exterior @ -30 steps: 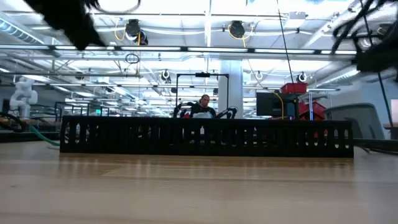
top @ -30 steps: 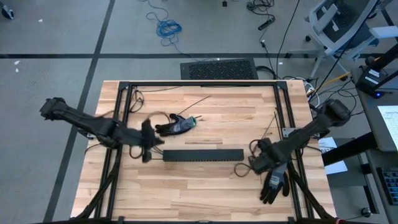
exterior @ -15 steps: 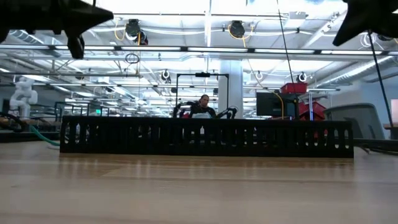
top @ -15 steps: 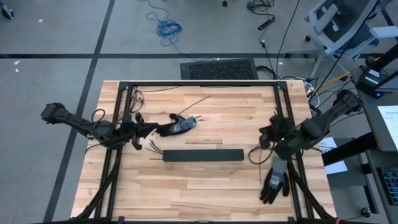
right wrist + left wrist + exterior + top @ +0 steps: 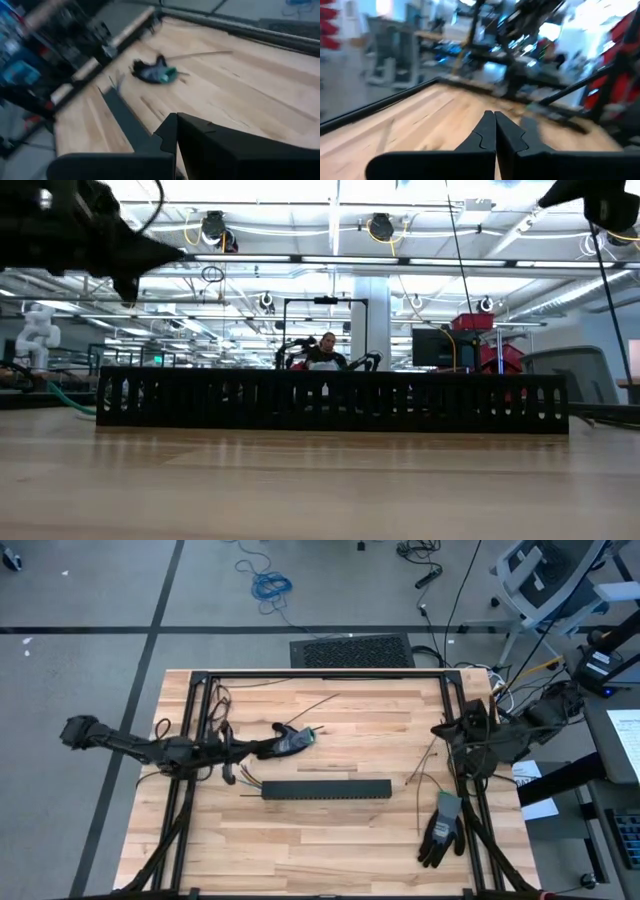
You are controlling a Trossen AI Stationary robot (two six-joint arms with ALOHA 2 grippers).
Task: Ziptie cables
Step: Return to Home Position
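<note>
Long black slotted plastic duct [image 5: 327, 788]; thin coloured cables [image 5: 247, 777] protruding at its end; left gripper [image 5: 494, 120], right gripper [image 5: 176, 121]: fingers pressed together, empty.

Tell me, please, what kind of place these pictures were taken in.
Probably a robotics lab or industrial workshop. Two dark robot arms, left and right, flank a pale wooden work table; beyond it the low view shows an open hall with exposed pipes, round ceiling lamps and a person near dark monitors.

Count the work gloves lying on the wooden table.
2. One dark glove with a green cuff lies left of centre, near the black slotted duct; one black-grey glove lies near the table's right edge.
</note>
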